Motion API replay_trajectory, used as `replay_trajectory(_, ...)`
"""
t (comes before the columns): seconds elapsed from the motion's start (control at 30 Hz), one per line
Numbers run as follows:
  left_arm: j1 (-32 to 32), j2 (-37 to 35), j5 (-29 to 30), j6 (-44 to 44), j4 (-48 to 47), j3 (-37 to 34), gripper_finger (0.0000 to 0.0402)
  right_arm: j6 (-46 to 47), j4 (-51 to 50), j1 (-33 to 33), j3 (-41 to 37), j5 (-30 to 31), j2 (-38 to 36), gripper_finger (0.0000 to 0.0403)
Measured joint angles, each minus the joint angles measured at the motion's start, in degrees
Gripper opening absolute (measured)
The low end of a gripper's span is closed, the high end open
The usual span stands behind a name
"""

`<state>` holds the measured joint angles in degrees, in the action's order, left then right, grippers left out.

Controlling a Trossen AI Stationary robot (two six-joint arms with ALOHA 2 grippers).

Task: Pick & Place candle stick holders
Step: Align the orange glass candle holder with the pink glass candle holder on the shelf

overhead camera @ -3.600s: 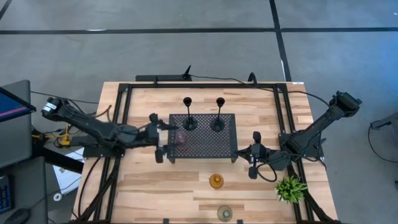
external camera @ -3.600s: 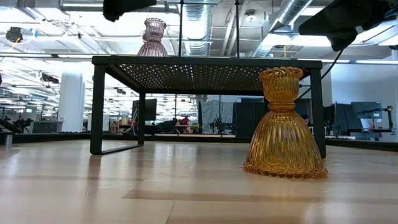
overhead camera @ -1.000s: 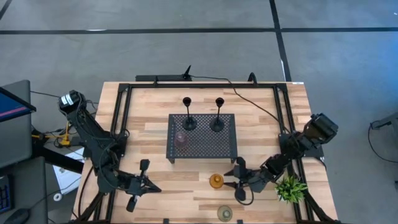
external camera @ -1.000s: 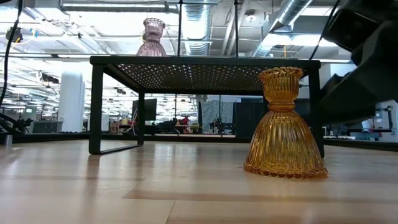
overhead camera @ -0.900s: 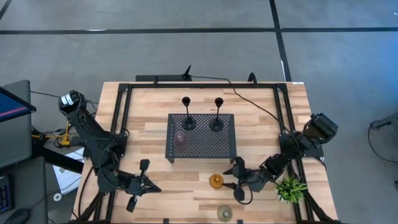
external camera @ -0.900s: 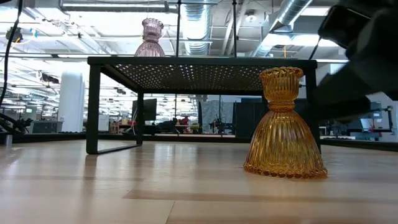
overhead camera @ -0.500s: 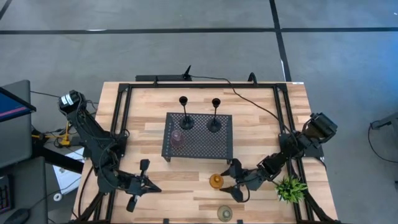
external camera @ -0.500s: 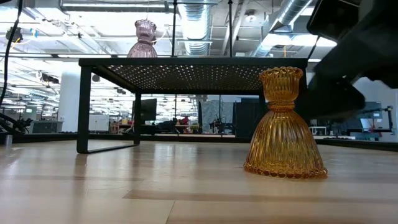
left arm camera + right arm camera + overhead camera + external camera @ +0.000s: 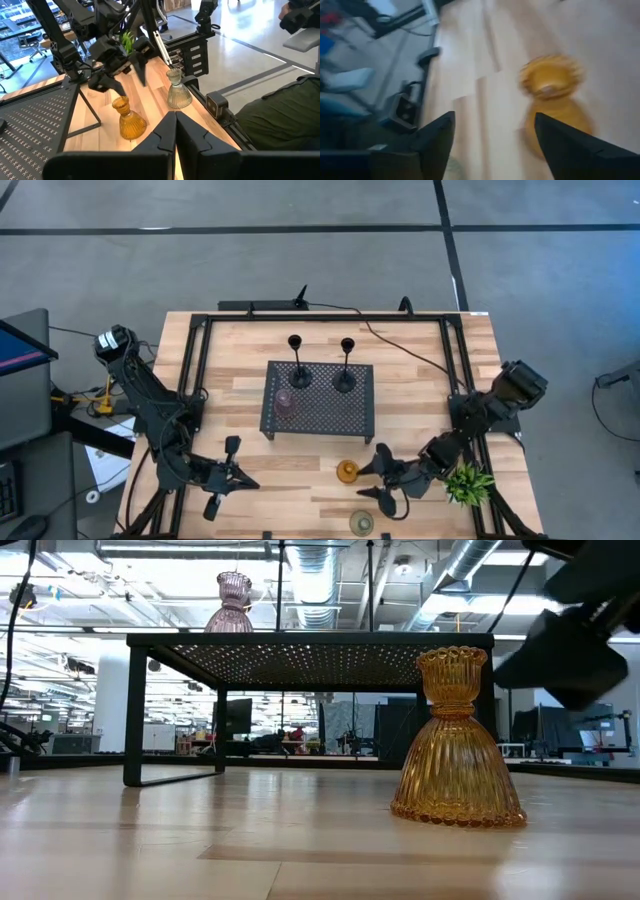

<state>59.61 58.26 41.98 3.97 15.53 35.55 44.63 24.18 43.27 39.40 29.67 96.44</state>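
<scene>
Fingers spread wide on the right gripper, lower centre-right of the high view, just beside the amber holder – backing away, nothing held; next, close clear of it. Left gripper pinched shut, lower left

Grey concrete floor with dark lines, upper frame; silver ceiling ducts, strip lights, desks and monitors behind.

A black perforated tray stands mid-table — a spiky green plant near one corner.
</scene>
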Motion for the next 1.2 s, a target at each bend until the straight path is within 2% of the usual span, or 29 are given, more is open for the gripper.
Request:
replay_trajectory(0.17, 0.0, 0.0, -0.01, -0.42, 0.0, 0.0, 0.0005, -0.21, -8.09, 0.43, 1.14, 6.57, -2.27, 0.0184)
replay_trajectory(0.43, 0.0, 0.0, -0.02, -0.42, -0.01, 0.0, 0.0005, -0.33, -8.96, 0.57, 1.17, 14.8, -2.64, 0.0016)
replay_trajectory(0.57, 0.0, -0.02, -0.02, -0.42, -0.02, 0.0, 0.0005, -0.6, -8.87, 0.58, 1.17, 19.6, -2.64, 0.0011)
replay_trajectory(0.83, 0.0, -0.02, -0.02, -0.42, -0.02, -0.02, 0.0005, 1.12, -9.59, 0.38, 1.17, 23.09, -2.64, 0.0001)
replay_trajectory(1.2, 0.0, -0.02, -0.03, -0.42, -0.02, -0.02, 0.0005, 7.97, -15.47, -1.58, 1.17, 24.64, -2.6, 0.0)
